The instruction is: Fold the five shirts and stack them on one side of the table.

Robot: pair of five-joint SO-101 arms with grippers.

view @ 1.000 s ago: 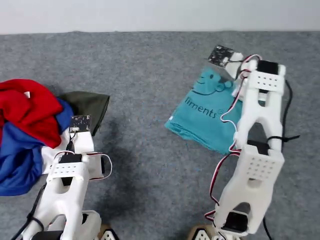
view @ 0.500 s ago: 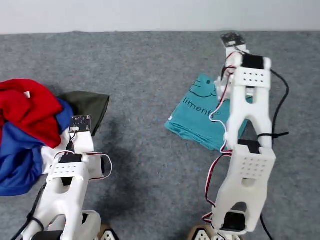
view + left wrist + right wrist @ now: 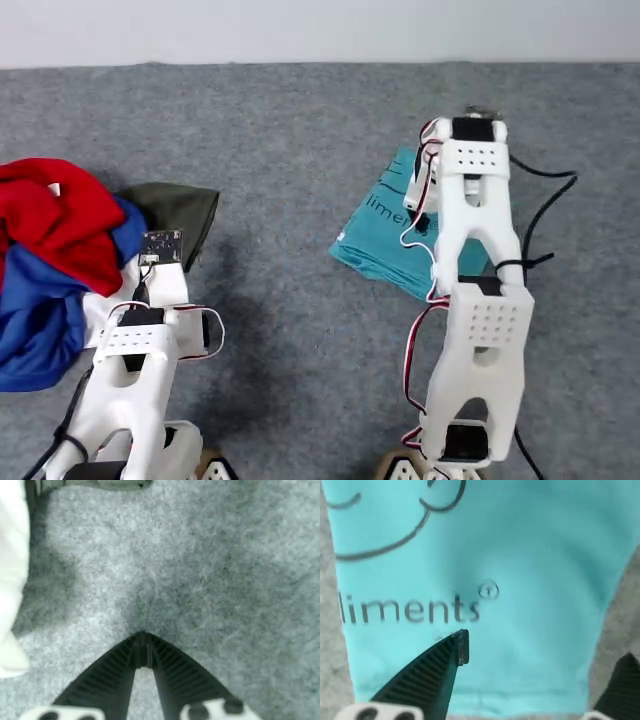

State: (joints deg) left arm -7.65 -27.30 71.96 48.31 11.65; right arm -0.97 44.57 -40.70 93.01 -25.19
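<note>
- Right tool (image 3: 545, 655), spread wide, hangs above the smooth, folded teal shirt (image 3: 530, 545) (dark printed lettering).
- Left tool (image 3: 142, 650), ribbed, pinched closed on nothing, over the fuzzy grey desk (image 3: 225, 570).

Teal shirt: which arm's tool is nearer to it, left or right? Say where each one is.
Right. The right tool is open directly above the teal shirt; the left tool is shut over grey carpet, far off beside the shirt pile.
</note>
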